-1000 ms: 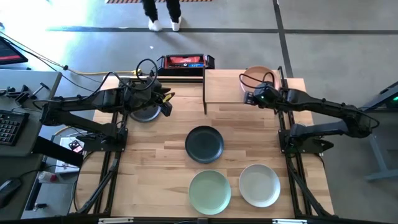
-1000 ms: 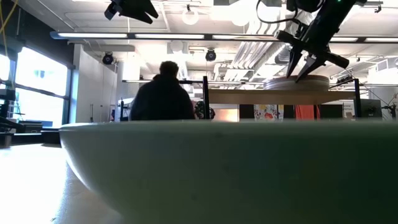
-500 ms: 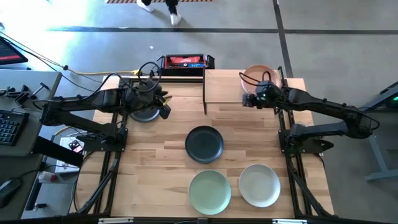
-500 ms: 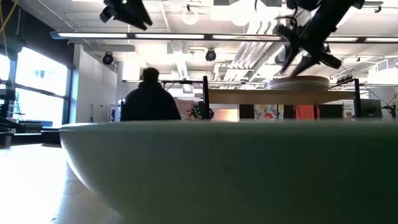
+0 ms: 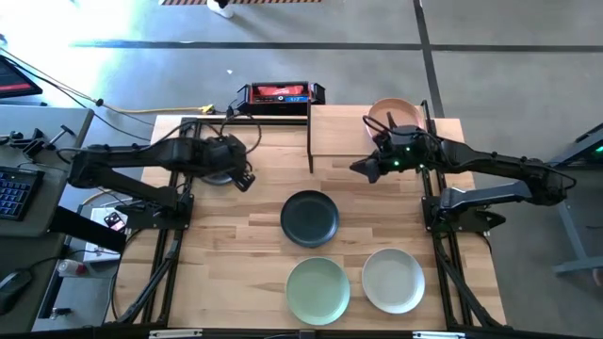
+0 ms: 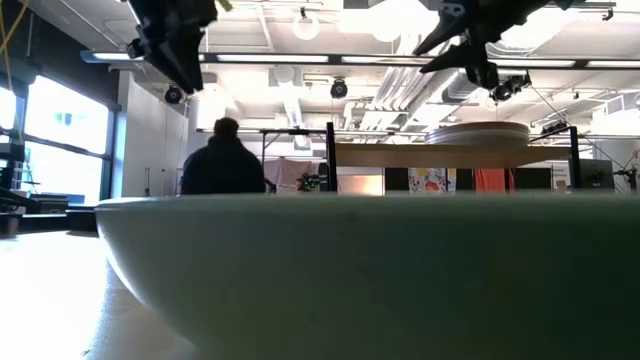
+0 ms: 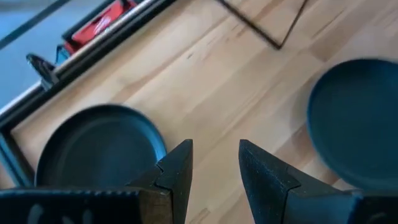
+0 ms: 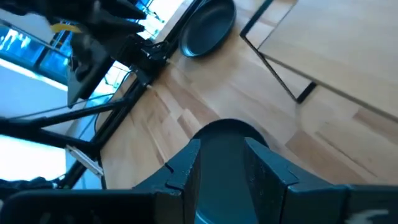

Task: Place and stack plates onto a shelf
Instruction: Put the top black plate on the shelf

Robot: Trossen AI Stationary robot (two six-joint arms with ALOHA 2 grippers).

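Right end effector (image 5: 362,168) — fingers apart, empty, near shelf (image 5: 337,132); should descend squarely over black plate (image 5: 309,217) rim. Left end effector (image 5: 245,181) — apart, lowering.

The table (image 5: 264,202) is seen from straight above in the high view. In the low view it is viewed level, close behind a plate (image 6: 370,270). The black plate (image 7: 357,121) is shared by both wrist views and the high view.

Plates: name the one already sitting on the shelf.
The peach plate, at the right end of the shelf. The black, green and cream ones all lie on the tabletop.
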